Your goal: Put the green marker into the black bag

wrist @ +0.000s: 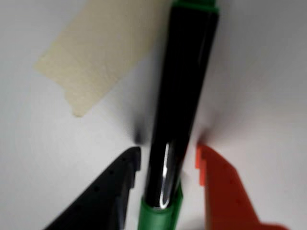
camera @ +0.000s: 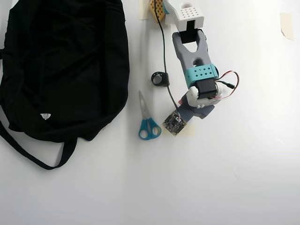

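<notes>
In the wrist view the green marker (wrist: 184, 72) lies on the white table, a black barrel with green at both ends, running up and down the picture. My gripper (wrist: 167, 155) is open and straddles its lower end. The black finger (wrist: 112, 191) is just left of the barrel and the orange finger (wrist: 225, 191) just right, each with a small gap. In the overhead view the arm (camera: 199, 75) covers the marker and the fingers. The black bag (camera: 61, 65) lies far to the left in that view, its white tag facing up.
Blue-handled scissors (camera: 147, 124) lie between the bag and the arm. A small black ring-shaped object (camera: 160, 78) sits above them beside the arm's cable. A strip of beige tape (wrist: 96, 52) is stuck to the table left of the marker. The bag's strap (camera: 28, 152) loops out below it.
</notes>
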Tool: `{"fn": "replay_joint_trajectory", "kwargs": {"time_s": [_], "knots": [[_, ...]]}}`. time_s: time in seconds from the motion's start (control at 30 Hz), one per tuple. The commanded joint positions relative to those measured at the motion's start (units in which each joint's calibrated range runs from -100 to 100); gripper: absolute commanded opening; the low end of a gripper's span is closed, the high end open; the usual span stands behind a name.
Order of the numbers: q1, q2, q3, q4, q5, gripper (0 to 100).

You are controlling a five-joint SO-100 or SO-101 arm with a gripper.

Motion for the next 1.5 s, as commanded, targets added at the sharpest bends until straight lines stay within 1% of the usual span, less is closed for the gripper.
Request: {"fn": "replay_joint_trajectory", "kwargs": {"time_s": [0.0,0.1,0.37,0.5,1.1,1.3,1.47], "knots": [[-0.5,0.8,0.6,-0.2,0.2,11],[-0.5,0.8,0.6,-0.2,0.2,9],[-0.5,0.8,0.6,-0.2,0.2,8],[-0.5,0.8,0.6,-0.2,0.2,2],[-1.0,-0.3,-0.1,-0.2,0.2,2],[-1.3,-0.5,-0.3,-0.2,2.1,2],[-1.5,-0.5,-5.2,1.9,3.7,2]]}}
